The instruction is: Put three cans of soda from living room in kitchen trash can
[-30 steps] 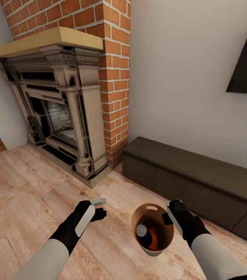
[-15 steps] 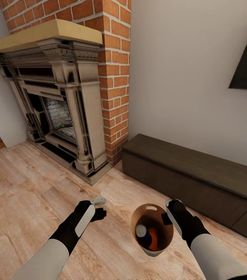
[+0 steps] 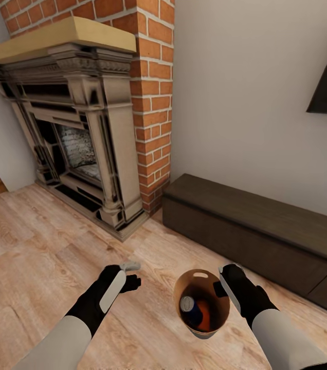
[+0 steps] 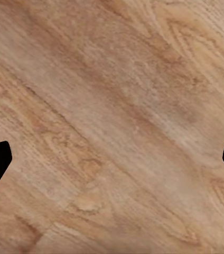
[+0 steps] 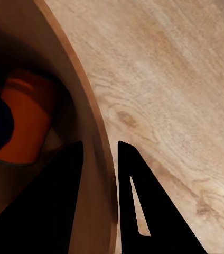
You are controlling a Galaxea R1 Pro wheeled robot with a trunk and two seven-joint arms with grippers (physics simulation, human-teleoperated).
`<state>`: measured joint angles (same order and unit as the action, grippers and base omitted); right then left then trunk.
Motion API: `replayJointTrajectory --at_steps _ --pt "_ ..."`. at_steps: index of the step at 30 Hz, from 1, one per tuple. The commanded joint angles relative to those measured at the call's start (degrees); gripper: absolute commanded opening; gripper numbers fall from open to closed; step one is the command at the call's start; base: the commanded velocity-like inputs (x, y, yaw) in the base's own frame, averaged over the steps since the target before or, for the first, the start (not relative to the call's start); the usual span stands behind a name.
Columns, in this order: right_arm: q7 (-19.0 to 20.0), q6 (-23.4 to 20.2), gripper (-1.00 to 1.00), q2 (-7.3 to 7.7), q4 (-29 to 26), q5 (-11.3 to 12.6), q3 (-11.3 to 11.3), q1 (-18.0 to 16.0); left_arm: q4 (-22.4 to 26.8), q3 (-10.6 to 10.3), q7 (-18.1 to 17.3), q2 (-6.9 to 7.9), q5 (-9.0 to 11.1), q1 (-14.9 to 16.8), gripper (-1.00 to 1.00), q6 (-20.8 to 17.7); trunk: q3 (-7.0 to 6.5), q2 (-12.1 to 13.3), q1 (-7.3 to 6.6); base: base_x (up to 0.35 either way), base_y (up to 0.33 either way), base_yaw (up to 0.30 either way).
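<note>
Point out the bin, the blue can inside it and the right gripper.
bin (image 3: 200, 275): head view, on the far inner wall just under the handle hole.
blue can (image 3: 188, 304): head view, on its grey top.
right gripper (image 5: 99, 185): right wrist view, midway between its two fingertips, which pinch the bin's wall.

Bin (image 3: 201, 329) upright, holding blue (image 3: 190, 307), orange cans (image 3: 203, 316)

We see a matt light wood plank floor (image 3: 30, 257), rough red brick on the fireplace (image 3: 150, 103), and a smooth coppery inner wall in the tash can (image 3: 220, 303).
</note>
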<state>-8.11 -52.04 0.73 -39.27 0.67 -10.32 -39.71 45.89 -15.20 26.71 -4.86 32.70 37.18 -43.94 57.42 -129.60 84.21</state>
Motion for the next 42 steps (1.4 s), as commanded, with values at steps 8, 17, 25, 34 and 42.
replayJointTrajectory --at_steps 8,17,25,34,42 --pt "0.2 0.1 -1.0 -0.07 0.0 1.1 0.0 0.0 0.0 0.1 0.0 -0.06 0.0 0.0 1.0 0.0 0.06 0.0 0.0 -0.159 0.219 0.001" --pt "0.2 0.1 -1.0 -0.07 0.0 1.1 0.0 0.0 0.0 0.1 -0.1 -0.14 0.0 0.0 1.0 0.1 0.42 0.0 0.0 -0.187 0.215 0.162" --pt "0.0 0.1 -1.0 -0.16 0.0 1.0 0.0 0.0 0.0 0.1 -0.1 -0.13 0.0 0.0 1.0 0.3 0.86 0.0 0.0 -0.033 0.035 0.224" --pt "0.0 0.1 -1.0 -0.2 0.1 1.0 -0.1 0.0 0.0 0.1 -0.3 -0.14 0.0 0.0 1.0 0.4 1.37 0.0 0.0 -0.002 0.002 0.228" --pt "0.0 0.1 -1.0 -0.19 0.1 1.0 -0.1 0.0 0.0 0.1 -0.4 -0.36 0.0 0.0 1.0 0.4 1.82 0.0 0.0 0.0 0.0 0.228"
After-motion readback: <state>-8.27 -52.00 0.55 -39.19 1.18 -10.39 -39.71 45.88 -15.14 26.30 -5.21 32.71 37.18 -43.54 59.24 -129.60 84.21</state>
